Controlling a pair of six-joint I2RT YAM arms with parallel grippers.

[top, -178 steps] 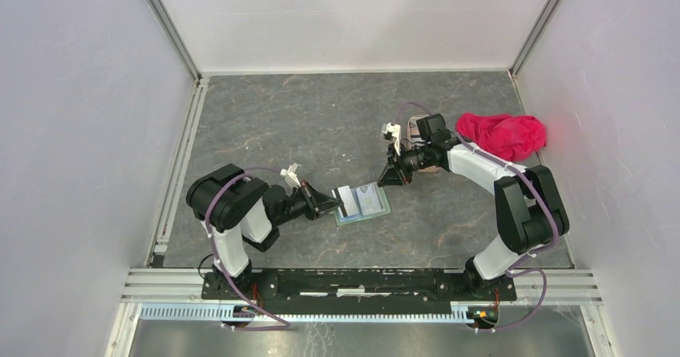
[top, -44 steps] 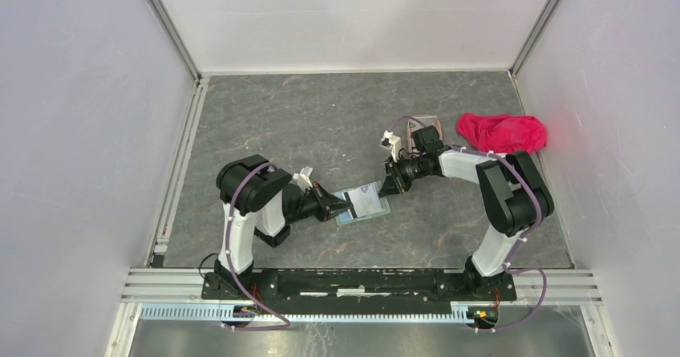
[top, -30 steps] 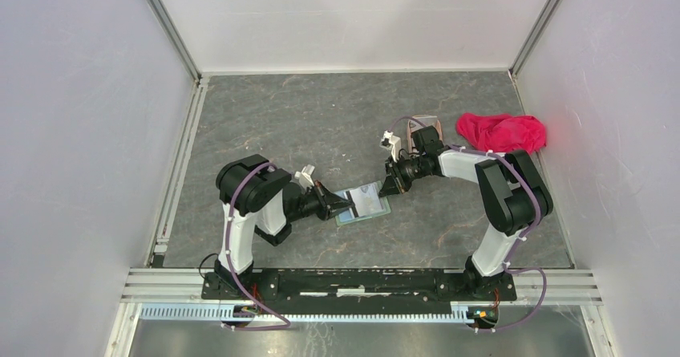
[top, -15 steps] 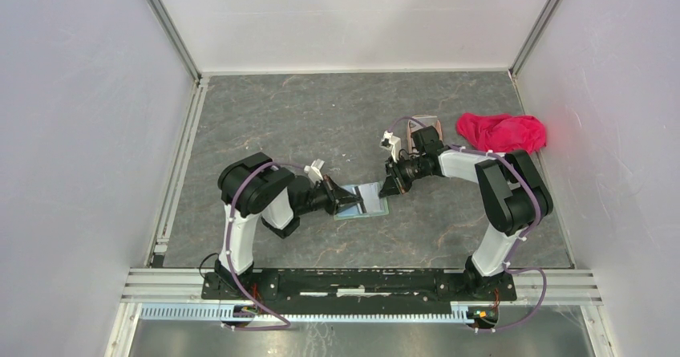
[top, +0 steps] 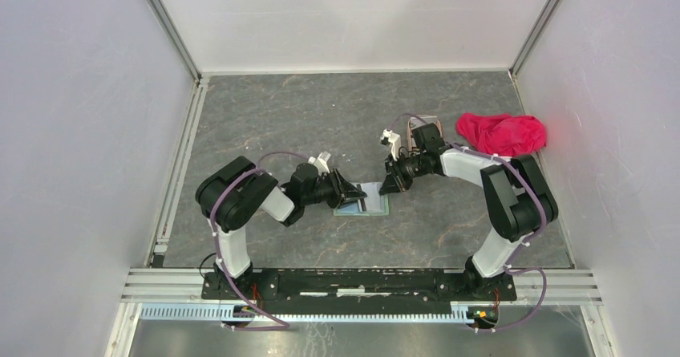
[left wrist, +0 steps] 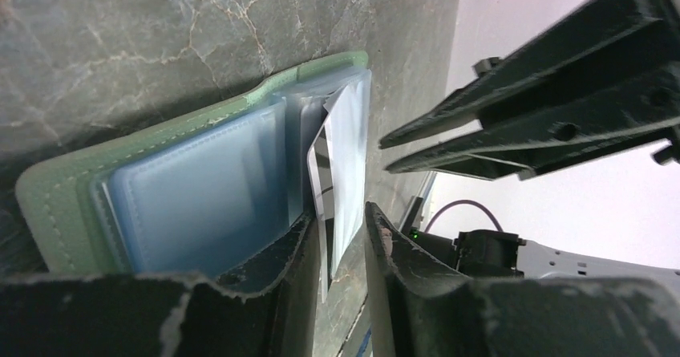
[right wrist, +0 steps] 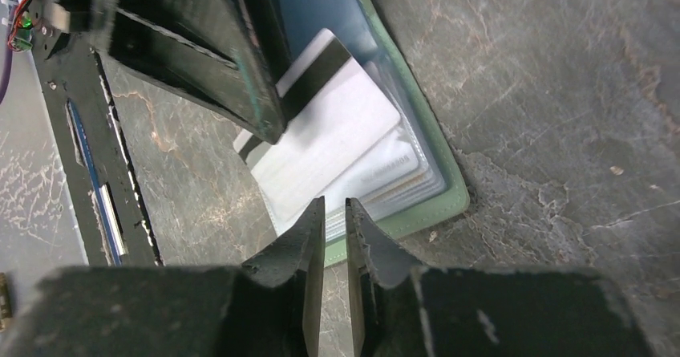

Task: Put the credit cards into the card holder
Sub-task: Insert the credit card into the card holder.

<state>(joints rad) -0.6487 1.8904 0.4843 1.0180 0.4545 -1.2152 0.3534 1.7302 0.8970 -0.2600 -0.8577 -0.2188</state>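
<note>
The sage-green card holder (top: 373, 206) lies open on the table between my two grippers. Its pale blue pockets show in the left wrist view (left wrist: 200, 196). My left gripper (top: 351, 194) reaches over the holder's left half. Its jaws (left wrist: 338, 212) stand narrowly apart, at the striped end of a whitish credit card (left wrist: 346, 148). The card (right wrist: 337, 132) lies slanted in the holder's clear sleeves. My right gripper (top: 388, 186) is shut, with its tips (right wrist: 334, 204) at the holder's right edge (right wrist: 449, 200). Other cards are in view.
A red-pink cloth (top: 501, 132) lies at the back right. A pinkish-brown tray (top: 423, 124) sits beside it, partly hidden behind the right arm. Enclosure walls stand on three sides, and a metal rail (top: 361, 281) runs along the near edge.
My left gripper has moved in from the holder's left edge and over its left half, with the wrist turned. The right gripper has stayed at the holder's right edge.
</note>
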